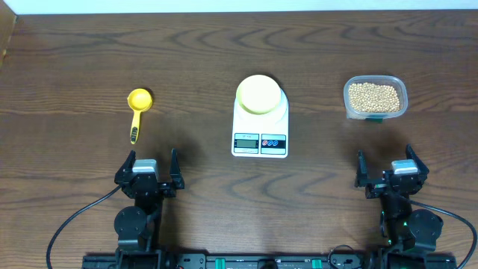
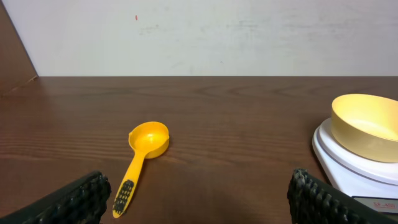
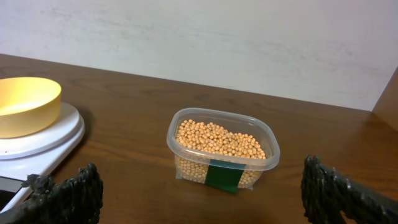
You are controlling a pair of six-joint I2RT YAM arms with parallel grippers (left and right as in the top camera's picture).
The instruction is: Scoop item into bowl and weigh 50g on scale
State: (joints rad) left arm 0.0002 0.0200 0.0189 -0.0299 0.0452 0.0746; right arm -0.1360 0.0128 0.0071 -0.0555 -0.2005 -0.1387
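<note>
The tan beans (image 1: 373, 96) fill a clear plastic tub (image 1: 400, 104) at the right; they also show in the right wrist view (image 3: 217, 139). The pale yellow-green bowl (image 1: 259, 93) sits empty on the white scale (image 1: 260, 137) at the centre; the bowl also shows in the left wrist view (image 2: 367, 124) and the right wrist view (image 3: 25, 102). A yellow scoop (image 1: 137, 108) lies at the left, also in the left wrist view (image 2: 142, 155). My left gripper (image 1: 151, 167) is open and empty near the front edge, in front of the scoop. My right gripper (image 1: 390, 167) is open and empty, in front of the tub.
The dark wooden table (image 1: 75, 60) ends at a pale wall at the back. A green label (image 3: 224, 176) is on the tub's front. The scale's display and two buttons (image 1: 260, 142) face the front edge.
</note>
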